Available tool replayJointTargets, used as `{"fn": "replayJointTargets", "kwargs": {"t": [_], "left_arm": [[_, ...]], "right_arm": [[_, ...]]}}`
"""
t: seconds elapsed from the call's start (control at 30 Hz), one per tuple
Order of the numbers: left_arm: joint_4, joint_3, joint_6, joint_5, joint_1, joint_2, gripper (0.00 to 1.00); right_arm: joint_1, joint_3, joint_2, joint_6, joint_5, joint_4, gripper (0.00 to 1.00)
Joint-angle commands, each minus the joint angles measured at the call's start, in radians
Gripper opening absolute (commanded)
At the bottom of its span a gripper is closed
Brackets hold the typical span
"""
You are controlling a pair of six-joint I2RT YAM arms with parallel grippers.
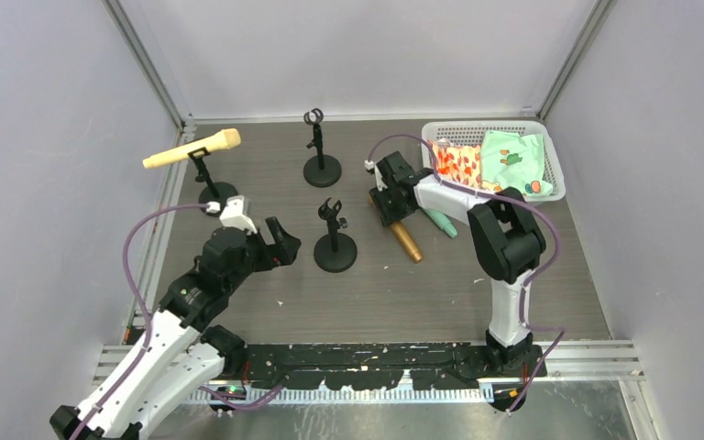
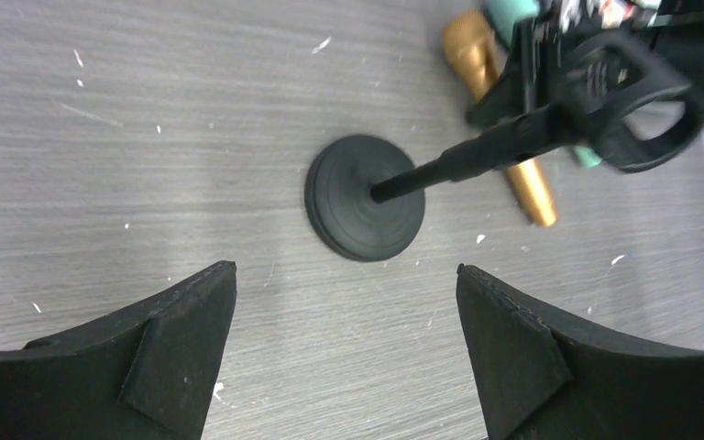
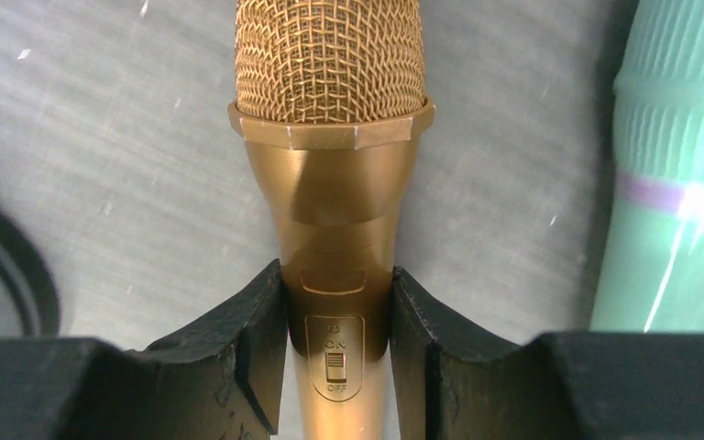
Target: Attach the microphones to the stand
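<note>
The golden-brown microphone (image 1: 407, 239) lies on the table right of the front stand (image 1: 335, 240). My right gripper (image 1: 388, 197) is shut on its body just behind the mesh head; in the right wrist view the gripper (image 3: 337, 341) has both fingers pressed against the microphone (image 3: 330, 137) at its switch. The mint-green microphone (image 1: 441, 223) lies beside it, also showing in the right wrist view (image 3: 678, 183). The cream-yellow microphone (image 1: 192, 148) sits in the clip of the left stand (image 1: 211, 191). My left gripper (image 1: 280, 240) is open and empty, left of the front stand's base (image 2: 367, 209).
A third stand (image 1: 321, 151) with an empty clip stands at the back middle. A white basket (image 1: 552, 156) with patterned cloth items sits at the back right. Grey walls enclose the table on three sides.
</note>
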Motion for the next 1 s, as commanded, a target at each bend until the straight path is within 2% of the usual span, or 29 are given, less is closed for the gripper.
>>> {"fn": "replayJointTargets", "kwargs": {"t": [0.0, 0.13, 0.23, 0.3, 0.43, 0.53, 0.6, 0.8, 0.87, 0.97], "left_arm": [[-0.087, 0.112, 0.009, -0.051, 0.003, -0.037, 0.92], [-0.099, 0.201, 0.079, -0.015, 0.003, -0.055, 0.98], [-0.078, 0.259, 0.178, 0.077, 0.003, -0.052, 1.00], [-0.041, 0.292, 0.230, 0.166, 0.003, -0.044, 1.00], [-0.027, 0.374, 0.245, 0.295, 0.002, 0.032, 0.99], [0.019, 0.404, 0.232, 0.335, -0.036, 0.088, 0.98], [0.038, 0.426, 0.243, 0.282, -0.116, 0.120, 0.98], [0.154, 0.471, 0.347, -0.039, -0.503, 0.238, 0.99], [0.216, 0.476, 0.376, -0.085, -0.568, 0.281, 0.99], [0.290, 0.502, 0.390, -0.084, -0.599, 0.345, 1.00]], "right_arm": [[0.008, -0.079, -0.228, 0.087, 0.031, 0.090, 0.11], [0.008, -0.141, -0.428, 0.115, 0.044, 0.096, 0.04], [0.008, -0.198, -0.590, 0.179, 0.046, 0.140, 0.01], [0.007, -0.253, -0.692, 0.248, 0.027, 0.204, 0.01], [0.007, -0.366, -0.886, 0.404, 0.019, 0.351, 0.01], [0.008, -0.445, -1.018, 0.501, 0.041, 0.468, 0.01], [0.008, -0.483, -1.090, 0.544, 0.055, 0.518, 0.01], [0.009, -0.563, -1.255, 0.715, 0.057, 0.574, 0.01], [0.008, -0.593, -1.283, 0.787, 0.032, 0.612, 0.01], [0.008, -0.620, -1.307, 0.873, -0.009, 0.639, 0.01]]}}
